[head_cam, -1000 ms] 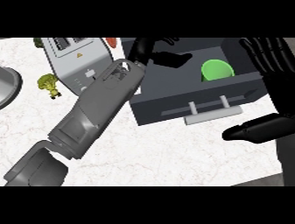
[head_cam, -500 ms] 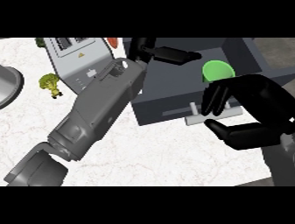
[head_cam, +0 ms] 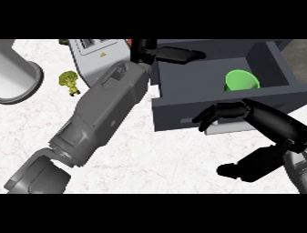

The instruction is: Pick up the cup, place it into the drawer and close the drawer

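Cup, small, green and round [head_cam: 241, 81], sits inside the open dark grey drawer [head_cam: 182, 116]; judged: only closing remains. Right hand [head_cam: 277, 125] sets bent fingers against the drawer front, grasping nothing, apparently to push. Left hand [head_cam: 169, 53], fingers straight and empty, sits by the far-left corner.

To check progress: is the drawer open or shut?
Open: the drawer shows its inside, with the green cup in it; the right robot hand is at its front.
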You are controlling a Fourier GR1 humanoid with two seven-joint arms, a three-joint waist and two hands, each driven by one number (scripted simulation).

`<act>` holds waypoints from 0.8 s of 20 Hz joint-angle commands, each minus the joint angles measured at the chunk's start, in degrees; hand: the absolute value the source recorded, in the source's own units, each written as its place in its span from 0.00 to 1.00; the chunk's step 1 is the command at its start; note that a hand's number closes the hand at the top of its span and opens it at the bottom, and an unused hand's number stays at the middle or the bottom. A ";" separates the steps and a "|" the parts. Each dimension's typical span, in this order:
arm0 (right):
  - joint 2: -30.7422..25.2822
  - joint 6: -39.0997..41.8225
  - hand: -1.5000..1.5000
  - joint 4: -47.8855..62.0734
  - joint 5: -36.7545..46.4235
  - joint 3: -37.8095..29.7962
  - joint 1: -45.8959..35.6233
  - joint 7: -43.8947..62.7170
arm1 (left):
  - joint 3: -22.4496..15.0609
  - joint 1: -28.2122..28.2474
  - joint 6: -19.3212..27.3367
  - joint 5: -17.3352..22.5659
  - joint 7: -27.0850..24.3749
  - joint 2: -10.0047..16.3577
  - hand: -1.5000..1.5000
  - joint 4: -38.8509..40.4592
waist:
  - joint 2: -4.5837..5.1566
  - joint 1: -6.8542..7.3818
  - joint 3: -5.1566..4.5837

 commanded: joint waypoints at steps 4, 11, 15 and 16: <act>2.29 -8.44 0.00 8.38 20.53 6.88 2.29 -4.69 | 1.08 3.06 -1.99 3.49 -3.75 0.00 0.00 -1.68 | -0.50 4.38 0.01; 1.13 -12.61 0.00 31.10 30.86 10.62 -0.67 -18.58 | 2.09 8.72 -5.69 2.57 -4.08 2.48 0.00 -5.09 | -0.69 7.86 0.07; 3.75 -17.45 1.00 47.15 33.89 9.11 -6.95 -22.32 | 1.50 12.38 -5.78 2.39 -3.94 3.45 0.00 -10.00 | -0.77 10.29 0.12; 6.57 -18.11 1.00 50.45 33.71 7.81 -11.88 -19.37 | 1.74 13.70 -8.89 2.88 -3.87 4.47 0.00 -9.42 | -0.32 10.93 0.10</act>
